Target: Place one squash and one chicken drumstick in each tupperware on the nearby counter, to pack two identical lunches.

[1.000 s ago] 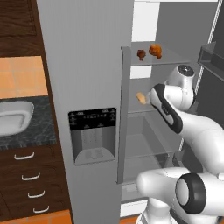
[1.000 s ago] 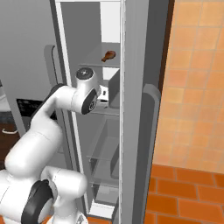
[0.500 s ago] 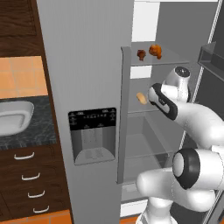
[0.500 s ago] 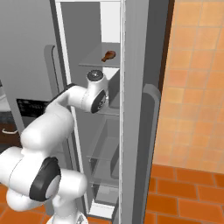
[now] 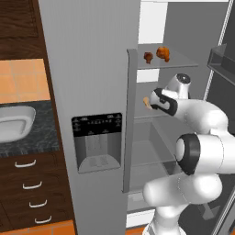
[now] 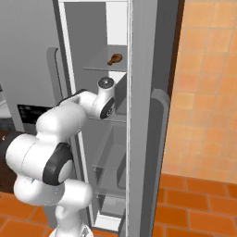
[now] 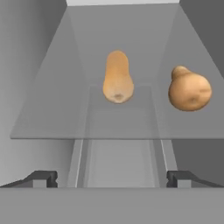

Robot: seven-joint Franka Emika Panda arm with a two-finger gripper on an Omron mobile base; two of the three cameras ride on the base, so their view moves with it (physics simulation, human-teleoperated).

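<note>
Since a second ago the arm's elbow has swung up and slightly leftward in the left base view, with the hand reaching into the open fridge [image 5: 174, 69]. There, two chicken drumsticks [image 5: 157, 54] sit upper right on the top shelf; a squash [image 5: 147, 101] peeks just left of the wrist.

Right base view: one drumstick [image 6: 115, 59] lies at upper centre, open shelf around it.

Hand view: the gripper [image 7: 112, 178] has its jaws wide apart, low before the glass shelf's [image 7: 52, 118] front edge. An elongated tan squash [image 7: 117, 78] lies centre, a rounder one [image 7: 189, 89] right, apart.
</note>
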